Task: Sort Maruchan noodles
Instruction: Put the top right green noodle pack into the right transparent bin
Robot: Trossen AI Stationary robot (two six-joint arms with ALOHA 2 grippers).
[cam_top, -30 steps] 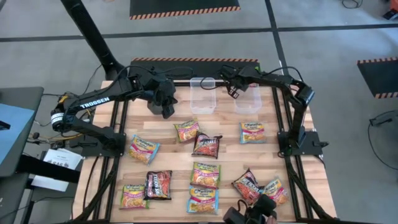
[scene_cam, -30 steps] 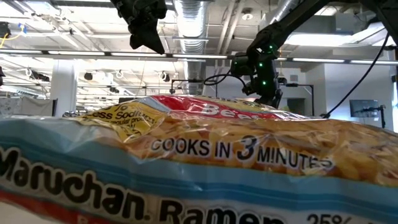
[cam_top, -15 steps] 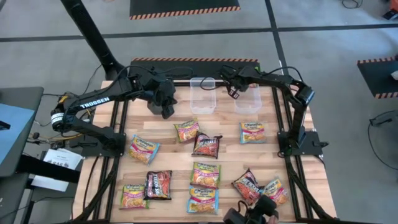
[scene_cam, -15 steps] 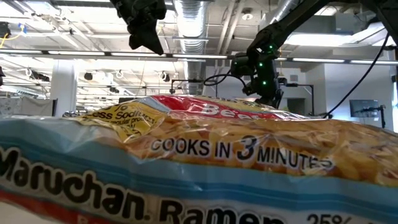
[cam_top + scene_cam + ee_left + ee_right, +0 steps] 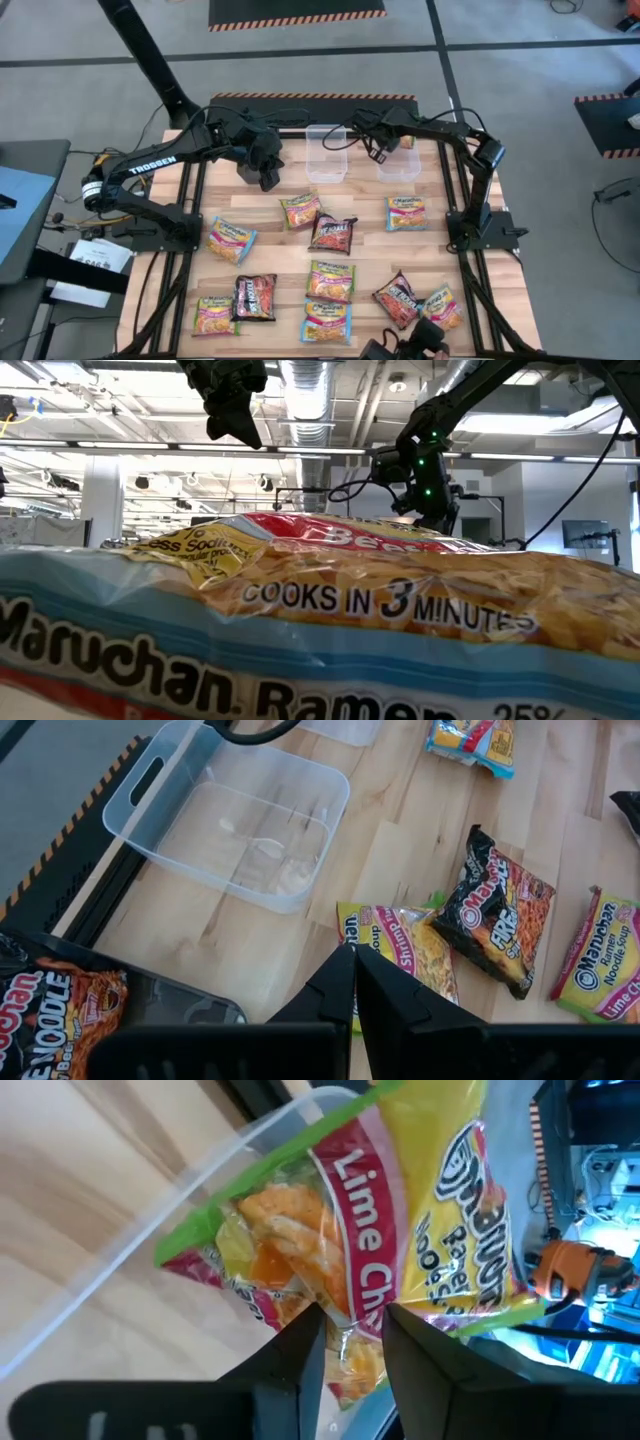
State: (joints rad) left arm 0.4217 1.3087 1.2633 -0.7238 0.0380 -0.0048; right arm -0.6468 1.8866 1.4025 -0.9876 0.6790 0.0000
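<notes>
Right gripper point(image 5: 378, 150) is over the far right clear plastic tub point(image 5: 399, 165), at its left rim. In the right wrist view the jaws stand narrowly parted, and a green-edged lime chili noodle packet point(image 5: 390, 1230) lies just ahead of the fingertips point(image 5: 300, 1340), partly inside the tub's wall. Whether the tips are touching the wrapper cannot be told; judged a release in progress, with the packet going into this tub.

Left gripper point(image 5: 266, 172) hangs above the bench point(image 5: 370, 225), left of the second clear plastic tub point(image 5: 326, 153), which looks empty in the left wrist view. Its jaws are closed together on nothing.

The remaining packets lie flat on the bench, near of both tubs:
- yellow-edged shrimp packet point(image 5: 300, 209) and dark maroon fire packet point(image 5: 333, 233), side by side;
- blue-edged packet point(image 5: 407, 212) to the right;
- the rest spread along the near half.

Key relation for the next pick: the yellow-edged shrimp packet lies just near-right of the left gripper, well below it, its long axis slanting from near-left to far-right. The left arm is the nearer one to it. The blue-edged packet lies straight near of the right gripper, so it falls to the right arm.
</notes>
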